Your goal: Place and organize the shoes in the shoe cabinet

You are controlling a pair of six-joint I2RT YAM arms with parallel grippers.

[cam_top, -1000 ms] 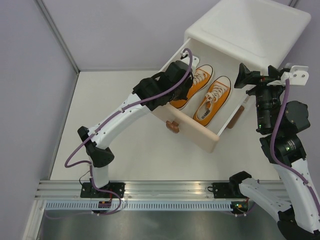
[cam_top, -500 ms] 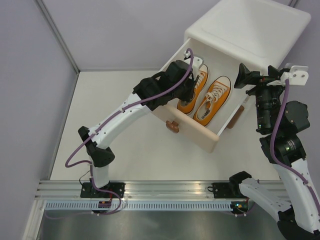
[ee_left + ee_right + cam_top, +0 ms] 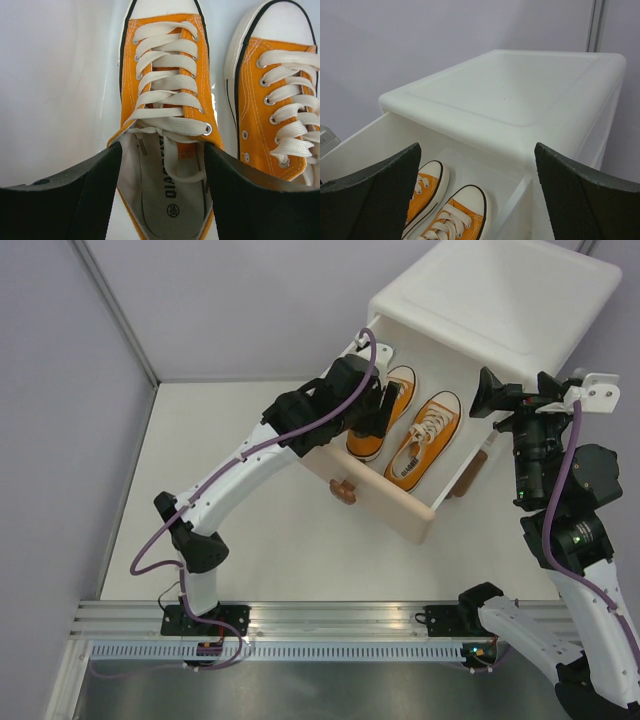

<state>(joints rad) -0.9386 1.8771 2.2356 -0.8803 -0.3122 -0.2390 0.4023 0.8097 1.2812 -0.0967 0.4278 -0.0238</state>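
The white shoe cabinet (image 3: 500,300) stands at the back right with its beige upper drawer (image 3: 385,510) pulled out. Two orange shoes lie side by side in the drawer, toes toward the cabinet: the left one (image 3: 364,437) (image 3: 165,85) and the right one (image 3: 425,440) (image 3: 280,100). My left gripper (image 3: 390,400) (image 3: 162,192) hovers open over the left shoe's heel, one finger on each side of its collar. My right gripper (image 3: 488,398) (image 3: 477,200) is open and holds nothing, off the drawer's right side, facing the cabinet top (image 3: 520,90).
A bear-head knob (image 3: 343,490) sticks out of the drawer front toward the arms. Grey walls close in the white table (image 3: 200,460) at the left and back. A metal rail (image 3: 320,625) carries both arm bases at the near edge.
My left gripper's jaws have spread apart and let go of the left orange shoe, which now rests in the drawer next to the other one. The right arm has barely moved.
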